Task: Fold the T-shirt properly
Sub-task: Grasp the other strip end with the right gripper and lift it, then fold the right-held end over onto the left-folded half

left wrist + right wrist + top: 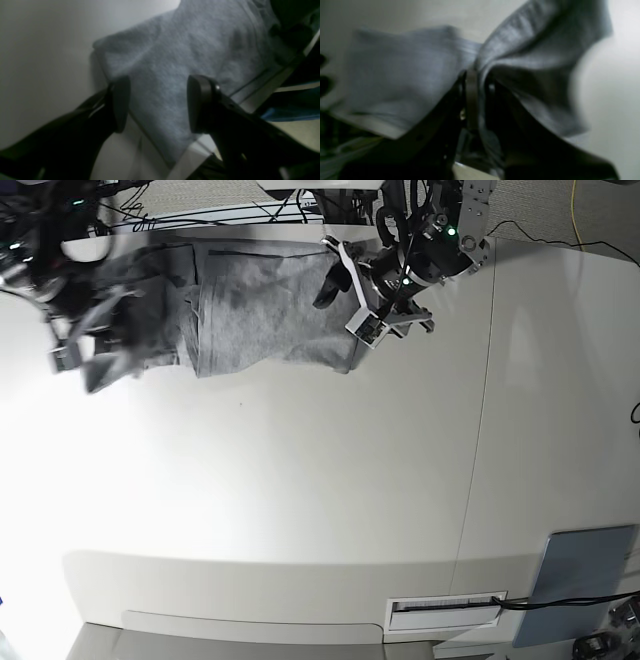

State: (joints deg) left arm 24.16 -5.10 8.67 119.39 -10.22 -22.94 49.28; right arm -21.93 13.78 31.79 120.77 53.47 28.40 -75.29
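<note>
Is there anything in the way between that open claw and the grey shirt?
Nothing visible. The left gripper hangs open right over the T-shirt, with only air between its fingers and the cloth. The right gripper is already clamped on the shirt's other end.

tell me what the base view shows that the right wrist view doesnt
Only the base view shows the whole white table, the left claw open over the shirt's far end, and the blue-grey panel at the table's corner.

Only the right wrist view shows up close that the right claw is shut on a bunched fold of the cloth.

Both show the grey T-shirt, though the right wrist picture is blurred.
</note>
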